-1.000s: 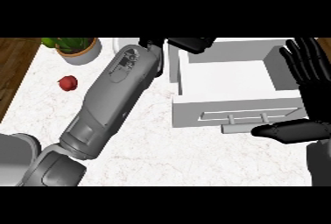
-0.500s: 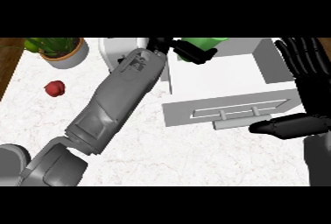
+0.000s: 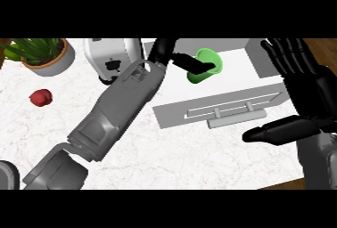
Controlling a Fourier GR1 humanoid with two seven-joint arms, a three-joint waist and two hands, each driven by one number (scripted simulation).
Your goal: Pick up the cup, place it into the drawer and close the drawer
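Bare white marble counter (image 3: 197,156) near side: passable. Far left obstructed: potted green plant (image 3: 39,53), white toaster (image 3: 115,55), red apple (image 3: 41,97).

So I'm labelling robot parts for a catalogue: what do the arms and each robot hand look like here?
Both forearms are grey, boxy shells with panel seams; the left forearm shows a segment joint near the elbow. The left robot hand and right robot hand are black, with jointed fingers and a thumb. No cables or sleeves show.

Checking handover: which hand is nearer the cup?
Left. The left hand is curled on the green cup over the drawer; the right hand stays open, off to the cup's right.
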